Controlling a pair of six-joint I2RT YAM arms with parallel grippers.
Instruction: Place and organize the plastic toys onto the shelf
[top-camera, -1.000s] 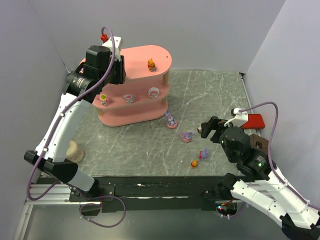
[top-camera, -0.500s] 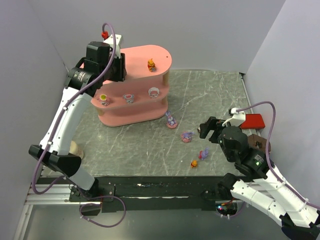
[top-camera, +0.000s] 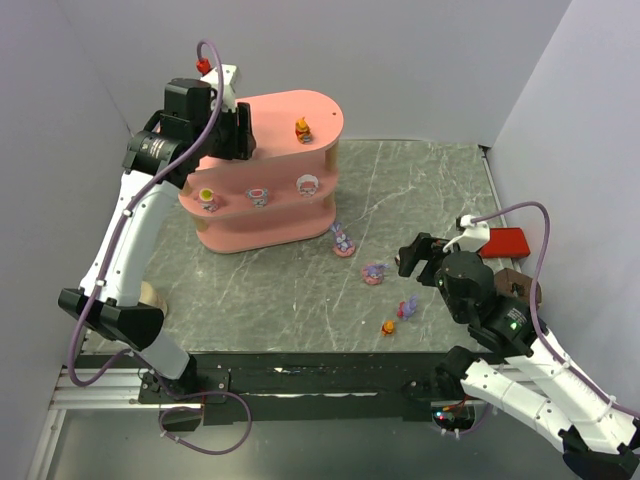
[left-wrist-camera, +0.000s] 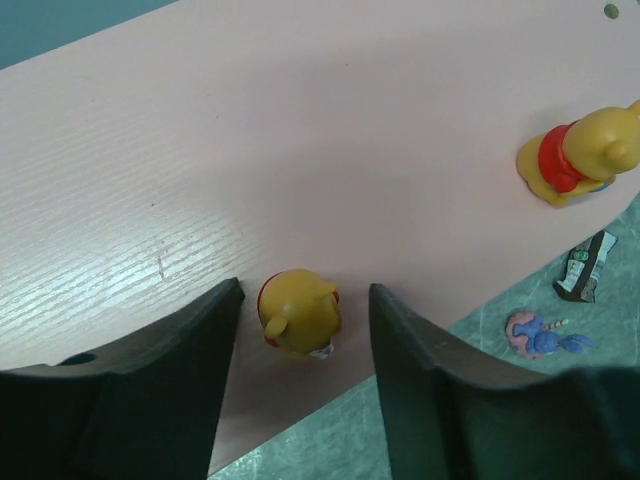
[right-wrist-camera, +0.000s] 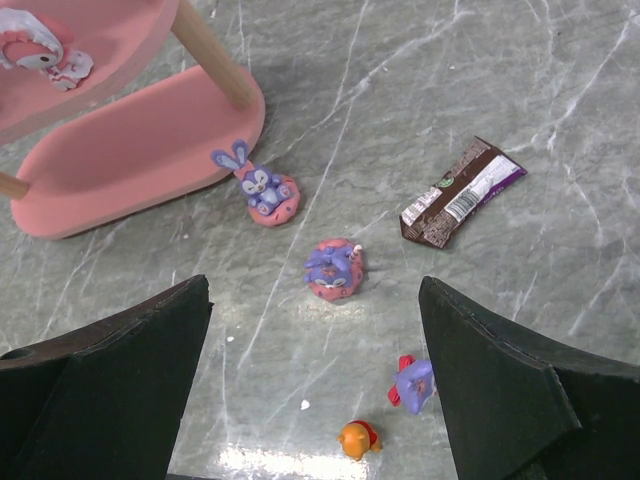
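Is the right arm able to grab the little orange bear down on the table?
Probably yes. The right pincer hangs open close by the orange bear, which sits on bare table with nothing over it. Only a purple toy beside it might get bumped.

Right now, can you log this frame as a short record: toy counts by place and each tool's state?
shelf top tier: two bears, one ungripped inside the open left tool
shelf middle tier: three pink-white toys
table: three purple toys, one loose bear
right tool: open, above the table toys
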